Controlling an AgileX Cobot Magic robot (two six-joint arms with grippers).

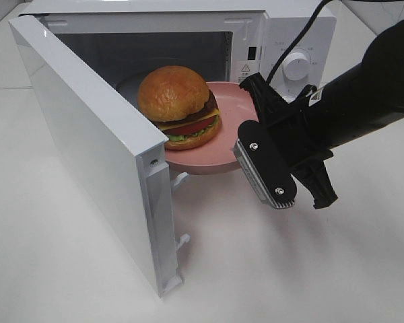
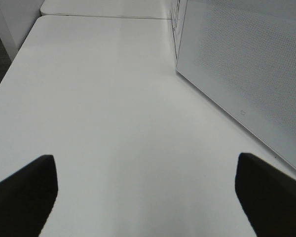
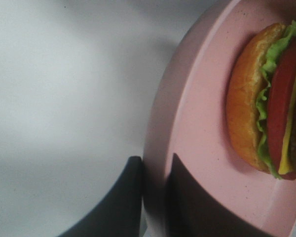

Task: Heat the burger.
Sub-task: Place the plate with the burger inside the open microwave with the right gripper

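The burger [image 1: 178,104], with an orange-tan bun and green, red and brown layers, sits on a round pink plate [image 1: 219,151] at the mouth of the open microwave [image 1: 283,40]. About half the plate sticks out of the cavity. My right gripper [image 1: 241,138] is shut on the plate's near rim. In the right wrist view the rim [image 3: 155,163] passes between its two dark fingers [image 3: 121,202], with the burger [image 3: 266,98] just beyond. My left gripper [image 2: 148,197] is open and empty over bare table, and the exterior high view does not show it.
The microwave door [image 1: 87,134] swings out wide to the left and stands between the two arms. Its perforated outer face [image 2: 241,74] is beside my left gripper. The control knob [image 1: 297,65] is on the microwave's right panel. A white table [image 1: 269,269] lies all round.
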